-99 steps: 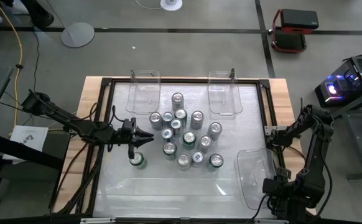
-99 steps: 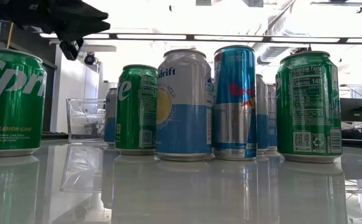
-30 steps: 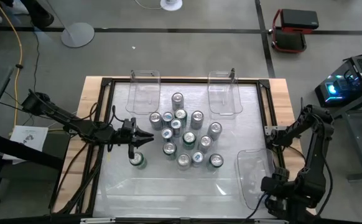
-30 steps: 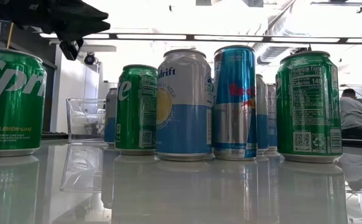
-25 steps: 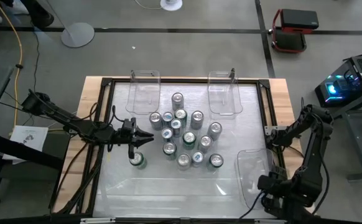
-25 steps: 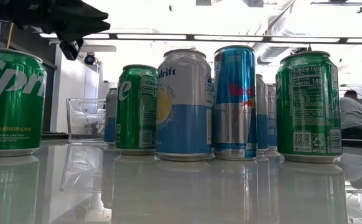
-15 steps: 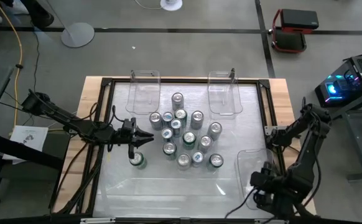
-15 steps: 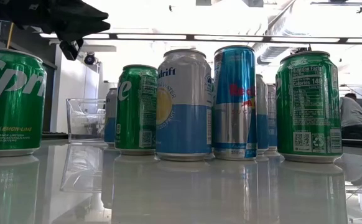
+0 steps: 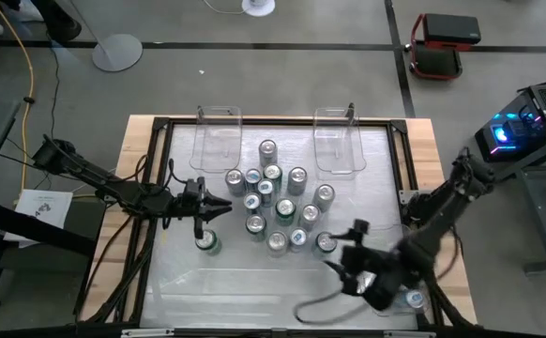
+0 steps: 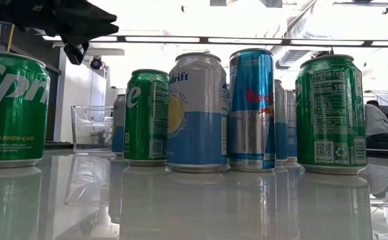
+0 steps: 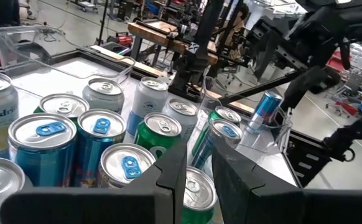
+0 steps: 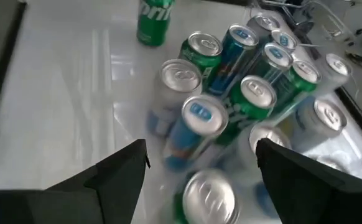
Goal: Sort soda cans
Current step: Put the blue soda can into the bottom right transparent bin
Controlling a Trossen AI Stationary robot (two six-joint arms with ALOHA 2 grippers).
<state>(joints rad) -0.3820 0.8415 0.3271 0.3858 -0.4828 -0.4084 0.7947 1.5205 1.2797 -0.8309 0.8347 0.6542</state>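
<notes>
Soda cans clustered upright at table centre; one green can apart, beside left pincer, fingers nearly pressed together, empty. Right pincer spread wide, hovering near cluster edge.

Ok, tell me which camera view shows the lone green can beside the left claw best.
The low view: the lone green can fills the left edge, its label readable. The high view shows only its top below the left claw. The right wrist view shows it far off. The left wrist view misses it.
</notes>
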